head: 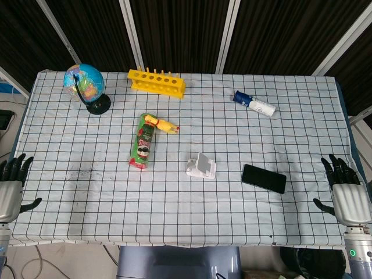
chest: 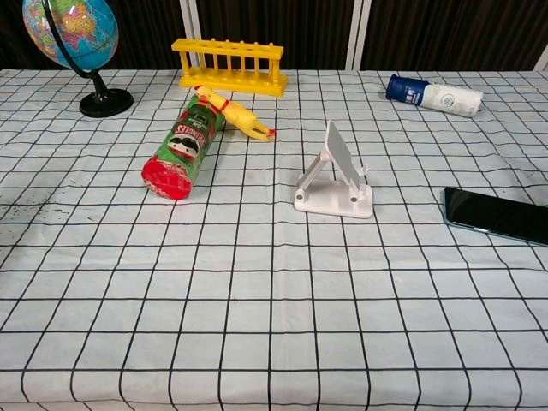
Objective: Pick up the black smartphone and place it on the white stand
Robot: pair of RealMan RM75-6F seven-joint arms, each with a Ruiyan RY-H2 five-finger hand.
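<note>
The black smartphone lies flat on the checked cloth, right of centre; the chest view shows it cut off by the right edge. Just left of it stands the white stand, seen in the chest view with its tilted back plate bare. My right hand hovers at the table's right edge, fingers spread, holding nothing, a short way right of the phone. At the left edge my left hand is likewise spread and holds nothing. Neither hand appears in the chest view.
A green chip can lies left of the stand with a yellow rubber chicken at its far end. A globe stands back left, a yellow tube rack at the back, a blue-and-white bottle back right.
</note>
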